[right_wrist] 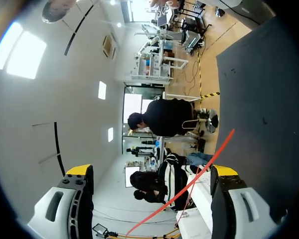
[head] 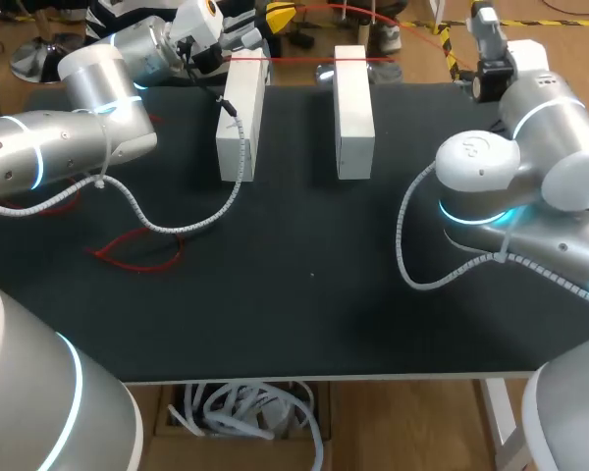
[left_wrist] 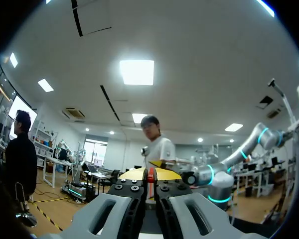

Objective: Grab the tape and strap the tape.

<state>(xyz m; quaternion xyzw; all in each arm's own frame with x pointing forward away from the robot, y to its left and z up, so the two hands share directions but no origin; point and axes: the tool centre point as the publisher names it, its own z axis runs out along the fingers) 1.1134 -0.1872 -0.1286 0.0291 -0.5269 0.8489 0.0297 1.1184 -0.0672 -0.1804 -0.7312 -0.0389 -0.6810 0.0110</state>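
grab part looks half done to me. left claw (left_wrist: 150, 174) is pinched tight on the red tape (left_wrist: 150, 182), which sits right between its yellow tips. right claw (right_wrist: 152, 171) is spread wide. the tape runs through the gap between its fingers, nearer one of them, but nothing is clamped, so no grip on that side yet. farther out from both claws, the tape stretches across the far ends of the two white blocks (head: 243, 118) on the desk (head: 304, 294). i'd guess the actual strapping is mostly left.
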